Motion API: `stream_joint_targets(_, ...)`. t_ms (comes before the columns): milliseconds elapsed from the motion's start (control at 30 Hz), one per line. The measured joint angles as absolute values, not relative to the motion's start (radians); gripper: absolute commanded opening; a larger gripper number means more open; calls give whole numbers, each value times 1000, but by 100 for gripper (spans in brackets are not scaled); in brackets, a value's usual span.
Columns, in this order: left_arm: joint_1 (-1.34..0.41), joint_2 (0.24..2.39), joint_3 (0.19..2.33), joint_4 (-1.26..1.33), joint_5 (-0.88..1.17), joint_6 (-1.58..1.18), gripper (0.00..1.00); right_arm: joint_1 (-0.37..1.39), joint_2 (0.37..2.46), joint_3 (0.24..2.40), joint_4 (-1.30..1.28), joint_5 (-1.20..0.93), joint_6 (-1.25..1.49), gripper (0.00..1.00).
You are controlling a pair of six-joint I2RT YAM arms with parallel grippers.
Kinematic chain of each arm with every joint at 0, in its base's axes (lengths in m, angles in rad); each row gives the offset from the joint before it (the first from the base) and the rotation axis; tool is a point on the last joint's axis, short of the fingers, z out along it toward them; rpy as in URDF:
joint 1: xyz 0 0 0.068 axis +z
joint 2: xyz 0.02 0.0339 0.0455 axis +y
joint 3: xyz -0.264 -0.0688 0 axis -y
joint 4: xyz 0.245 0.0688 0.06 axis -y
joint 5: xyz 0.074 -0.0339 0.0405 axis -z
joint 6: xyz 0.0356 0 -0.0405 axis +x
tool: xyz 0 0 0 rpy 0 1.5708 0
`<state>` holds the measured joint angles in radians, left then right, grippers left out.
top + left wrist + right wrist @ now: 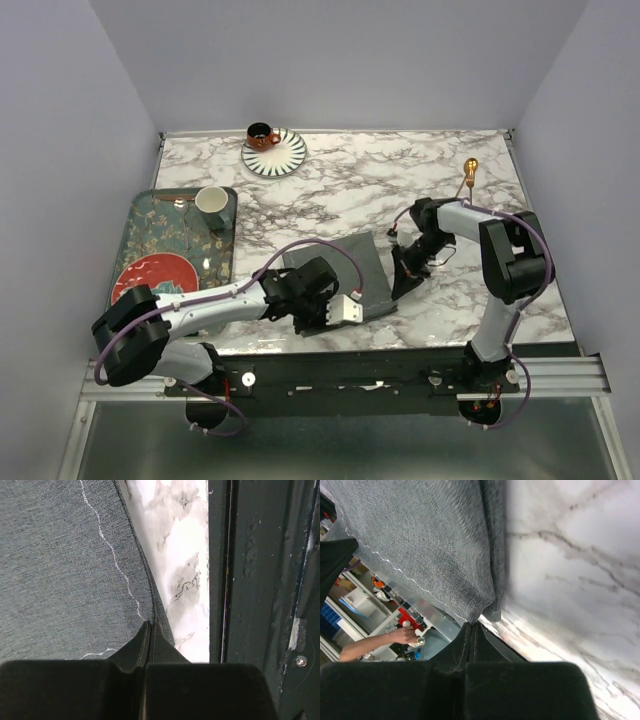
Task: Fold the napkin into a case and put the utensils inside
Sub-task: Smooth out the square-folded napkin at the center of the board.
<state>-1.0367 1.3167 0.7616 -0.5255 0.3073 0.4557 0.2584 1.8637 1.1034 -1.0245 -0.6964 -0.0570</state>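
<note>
The left arm [200,305] is stretching from its base at the near left, running low along the front of the counter [400,190]. Its forearm is lying almost flat and its wrist is bending over the near left part of the napkin [365,270]. The napkin, a dark grey cloth that looks doubled over, is lying by the middle of the counter's front edge, between the two wrists. In the left wrist view the left end effector [149,630] is pressing its two fingers together with no gap. The napkin's stitched hem is running straight into the tips, so it is pinching the cloth there, just beside the dark rail [250,580] along the counter's near edge. The right arm [492,325] is rising from its base at the near right, folding at a high elbow and reaching back leftward and down, with its wrist tipping toward the napkin's right edge. The right end effector [472,630] is also standing fully closed, its tips nipping a corner of the napkin where the cloth layers are meeting above the marble. One gold utensil [468,172] is lying at the far right of the counter, well apart from the napkin. An orange cup [264,135] is sitting on a striped saucer [285,155] at the far edge. A tray [222,255] at the left is carrying a pale cup [212,200] and a red plate [150,272].
</note>
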Motion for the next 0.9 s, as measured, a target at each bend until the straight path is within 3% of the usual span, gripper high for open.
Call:
stream_joint_targets(67,-1037,1336,755,-516,306,458,14,263,1880,1103,-1016,-697,-53,16)
stream_joint_targets(100,-1037,1343,755,-514,306,458,31,264,1886,1103,-1013,-696,-54,22)
stream_joint_targets(167,-1037,1355,755,-508,302,460,41,264,1895,1101,-1011,-696,-53,29)
stream_joint_targets(300,-1036,1359,760,-548,286,461,73,264,1900,1103,-1021,-695,-62,43)
stream_joint_targets(500,-943,1252,823,-632,316,434,72,262,1853,1193,-1087,-678,-111,54)
stream_joint_targets(667,-785,1256,886,-627,349,398,65,262,1806,1267,-1078,-682,-117,49)
stream_joint_targets(900,-566,1423,952,-597,360,257,56,262,1845,1276,-1055,-685,-95,45)
